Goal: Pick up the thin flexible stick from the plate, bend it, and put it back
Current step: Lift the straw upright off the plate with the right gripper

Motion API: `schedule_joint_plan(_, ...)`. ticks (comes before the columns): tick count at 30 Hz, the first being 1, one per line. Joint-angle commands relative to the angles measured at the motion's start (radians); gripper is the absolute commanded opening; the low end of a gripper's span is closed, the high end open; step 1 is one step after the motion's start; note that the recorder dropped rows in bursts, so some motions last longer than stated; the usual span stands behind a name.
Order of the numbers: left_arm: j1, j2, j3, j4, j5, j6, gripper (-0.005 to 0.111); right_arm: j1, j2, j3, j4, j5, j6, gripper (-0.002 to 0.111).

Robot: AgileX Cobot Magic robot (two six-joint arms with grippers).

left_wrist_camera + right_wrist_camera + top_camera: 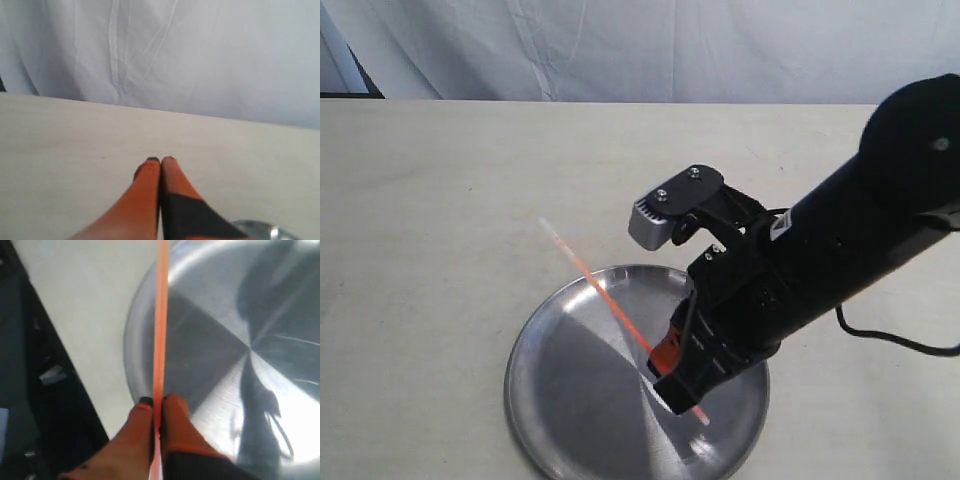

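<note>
The thin flexible stick (610, 304) is orange-red with a whitish far end and slants up to the left over the plate (570, 400). My right gripper (665, 352) is shut on the stick near its lower end, above the plate's middle. In the right wrist view the stick (160, 315) runs straight out from between the pressed fingertips of the right gripper (158, 402), over the plate (210, 365). My left gripper (160, 160) is shut with nothing in it, over bare table, and is outside the exterior view. A sliver of the plate (260, 230) shows in the left wrist view.
A white cloth backdrop (640, 45) hangs behind the beige table (440, 200). The right arm (840, 240) reaches in from the right, with a grey camera block (660, 215) on its wrist. A black cable (900, 340) trails on the table at the right.
</note>
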Motion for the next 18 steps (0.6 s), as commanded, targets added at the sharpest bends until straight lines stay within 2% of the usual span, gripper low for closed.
schedule_joint_plan(1, 0.001, -0.005, 0.004, -0.215, -0.155, -0.106, 0.000, 0.001, -0.062, 0.042, 0.258, 0.005, -0.210, -0.001)
schedule_joint_plan(4, 0.001, -0.005, 0.004, -0.241, -0.310, -0.113, 0.000, 0.001, -0.067, 0.042, 0.413, 0.075, -0.345, -0.001)
schedule_joint_plan(7, 0.001, -0.005, 0.004, -0.303, -0.393, -0.121, 0.000, 0.001, -0.065, 0.042, 0.530, 0.117, -0.425, -0.001)
schedule_joint_plan(16, 0.001, -0.005, 0.004, -0.364, -0.456, -0.127, 0.001, 0.002, -0.065, 0.042, 0.612, 0.128, -0.473, -0.001)
schedule_joint_plan(18, 0.001, -0.005, 0.004, -0.397, -0.483, -0.140, 0.006, 0.002, -0.065, 0.042, 0.633, 0.125, -0.478, -0.001)
